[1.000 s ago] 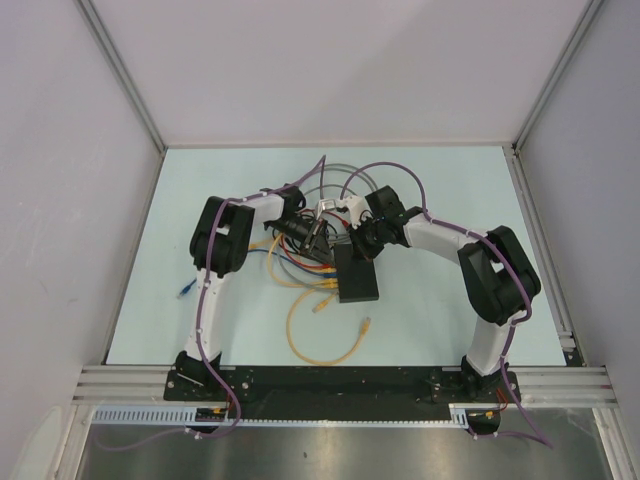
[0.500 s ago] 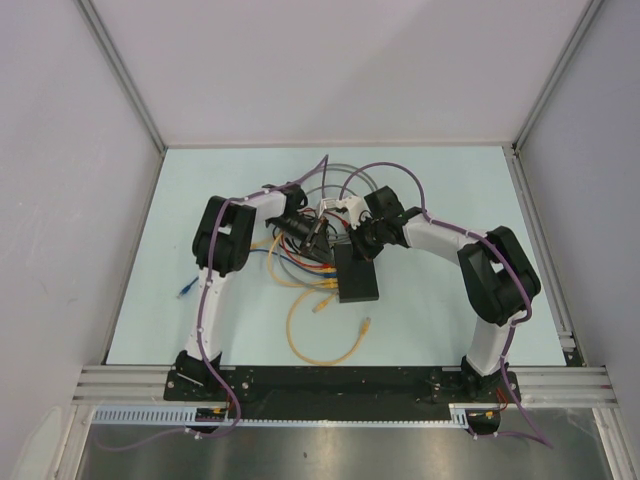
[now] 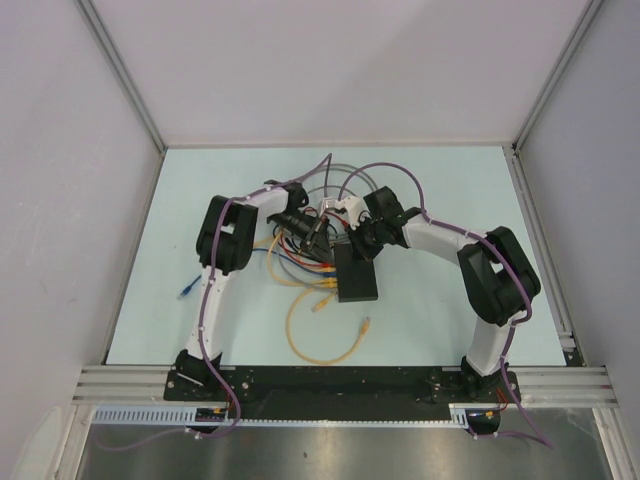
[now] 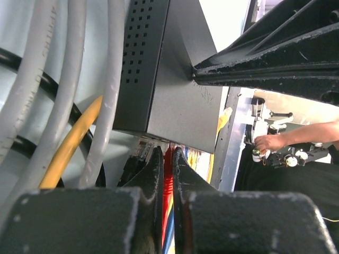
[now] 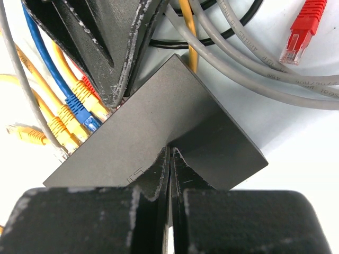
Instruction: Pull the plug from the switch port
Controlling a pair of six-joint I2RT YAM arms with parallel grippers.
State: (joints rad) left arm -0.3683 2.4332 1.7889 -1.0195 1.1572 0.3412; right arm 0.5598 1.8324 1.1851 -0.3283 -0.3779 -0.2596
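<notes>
The switch (image 3: 357,276) is a flat black box lying mid-table, with yellow, blue and red plugs in the sockets along its left edge. My left gripper (image 3: 321,243) is at that edge. In the left wrist view it (image 4: 168,152) is shut on the red plug (image 4: 168,168), right below the switch (image 4: 175,100). My right gripper (image 3: 354,246) is shut. In the right wrist view its tips (image 5: 170,152) press down on the top of the switch (image 5: 137,143). The left gripper's fingers (image 5: 106,47) show beside the blue plug (image 5: 82,114).
Grey cables (image 5: 249,69) and black cables run behind the switch. A loose red plug (image 5: 301,32) lies on the table beyond it. A yellow cable loop (image 3: 320,345) and a loose blue plug (image 3: 185,291) lie in front and to the left. Walls stand on three sides.
The left arm has shifted slightly toward the switch. The switch and the right gripper have stayed in place.
</notes>
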